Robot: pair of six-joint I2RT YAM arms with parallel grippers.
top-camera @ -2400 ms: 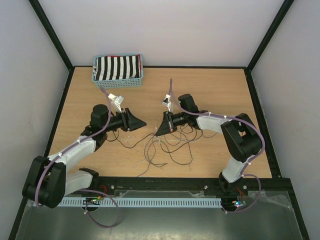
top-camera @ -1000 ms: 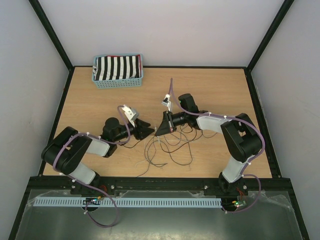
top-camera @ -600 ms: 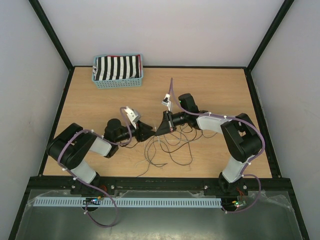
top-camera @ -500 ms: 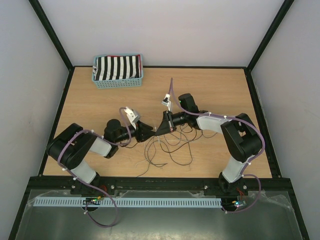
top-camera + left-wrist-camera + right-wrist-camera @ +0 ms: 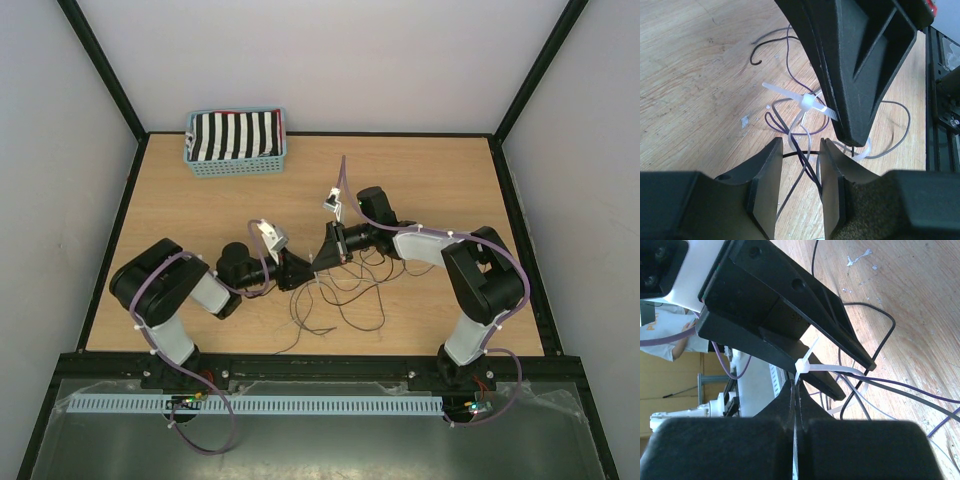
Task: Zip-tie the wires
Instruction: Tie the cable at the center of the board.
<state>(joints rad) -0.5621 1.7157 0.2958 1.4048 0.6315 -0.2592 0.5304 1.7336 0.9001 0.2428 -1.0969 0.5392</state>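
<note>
Two hands meet at the zip tie [image 5: 807, 102]: right hand [image 5: 852, 139] clamped on its strap, left hand [image 5: 800, 145] apart, straddling the wires [image 5: 801, 156] beside it. Likely cinching; next, grip and pull.

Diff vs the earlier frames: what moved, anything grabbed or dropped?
The left gripper swung in from the left, right up to the right gripper; its fingers, apart, now straddle the wires beside the zip tie. Nothing newly grabbed or released. The right gripper stayed shut on the zip tie; basket and wire loops unmoved.
</note>
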